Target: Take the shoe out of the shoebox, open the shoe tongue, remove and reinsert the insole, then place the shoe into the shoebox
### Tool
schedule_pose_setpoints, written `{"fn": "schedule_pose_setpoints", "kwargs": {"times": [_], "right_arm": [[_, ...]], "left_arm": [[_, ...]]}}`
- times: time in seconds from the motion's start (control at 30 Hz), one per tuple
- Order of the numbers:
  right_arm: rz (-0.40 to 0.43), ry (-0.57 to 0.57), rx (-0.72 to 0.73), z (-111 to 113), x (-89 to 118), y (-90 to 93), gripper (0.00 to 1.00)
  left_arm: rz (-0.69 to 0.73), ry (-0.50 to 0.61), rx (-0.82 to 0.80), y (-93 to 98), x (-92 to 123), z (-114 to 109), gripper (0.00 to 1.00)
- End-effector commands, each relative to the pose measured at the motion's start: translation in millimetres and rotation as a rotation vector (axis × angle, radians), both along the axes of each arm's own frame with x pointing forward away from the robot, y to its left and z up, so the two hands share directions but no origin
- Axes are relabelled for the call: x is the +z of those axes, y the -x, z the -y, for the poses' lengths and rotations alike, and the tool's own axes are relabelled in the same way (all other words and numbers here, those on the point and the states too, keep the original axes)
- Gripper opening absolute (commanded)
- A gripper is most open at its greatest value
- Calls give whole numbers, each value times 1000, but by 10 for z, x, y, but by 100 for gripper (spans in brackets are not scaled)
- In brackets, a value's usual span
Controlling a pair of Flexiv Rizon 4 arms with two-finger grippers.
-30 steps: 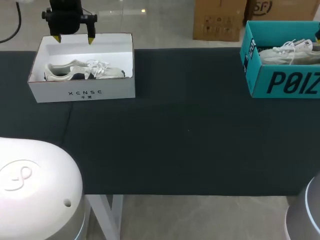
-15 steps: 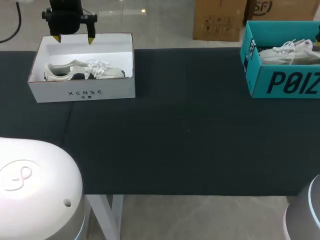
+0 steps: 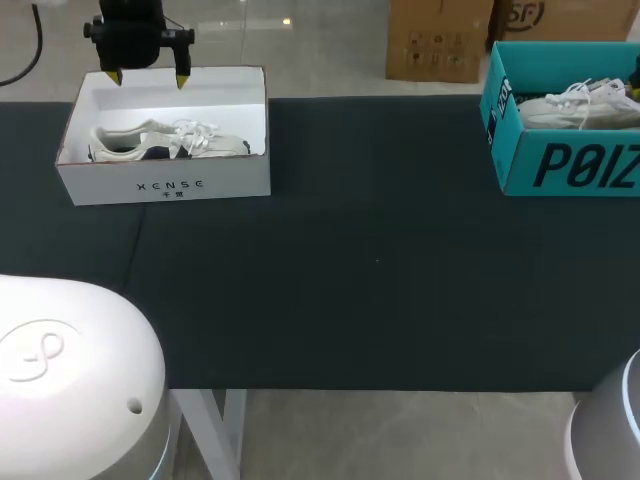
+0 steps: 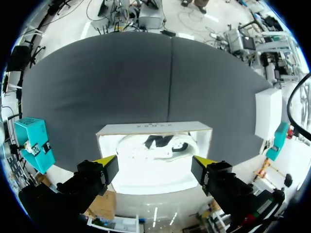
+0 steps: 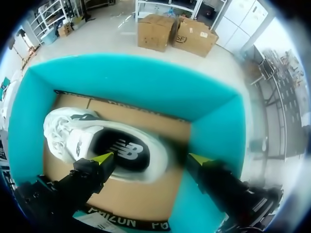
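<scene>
Left gripper (image 3: 148, 78), fingers spread, hangs over white shoebox (image 3: 165, 187) at 10 o'clock, shoe (image 3: 165, 140) inside. Right gripper (image 5: 149, 159), spread, hangs over second shoe (image 5: 107, 143) in teal shoebox (image 3: 560, 165) at 2 o'clock. Shoes probably light, soft-sided: grip the stiffer heel collar.

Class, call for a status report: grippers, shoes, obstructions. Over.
Left gripper open above white box, cream shoe inside. Right gripper open over teal box, white shoe inside. Nothing blocking.
</scene>
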State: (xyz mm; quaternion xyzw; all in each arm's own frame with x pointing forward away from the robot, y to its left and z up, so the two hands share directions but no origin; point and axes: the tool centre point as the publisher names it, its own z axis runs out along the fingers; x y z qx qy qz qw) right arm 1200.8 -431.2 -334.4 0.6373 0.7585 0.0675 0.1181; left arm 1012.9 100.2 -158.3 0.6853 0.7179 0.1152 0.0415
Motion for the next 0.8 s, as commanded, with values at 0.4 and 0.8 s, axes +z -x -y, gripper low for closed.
{"fn": "schedule_pose_setpoints", "kwargs": {"times": [0.4,0.8], "right_arm": [[-231,56,-10,79,-174,-301,100],[-258,81,-13,91,-203,-278,0]], "left_arm": [[1,-3,0,3,2,-1,100],[1,-3,0,3,2,-1,100]]}}
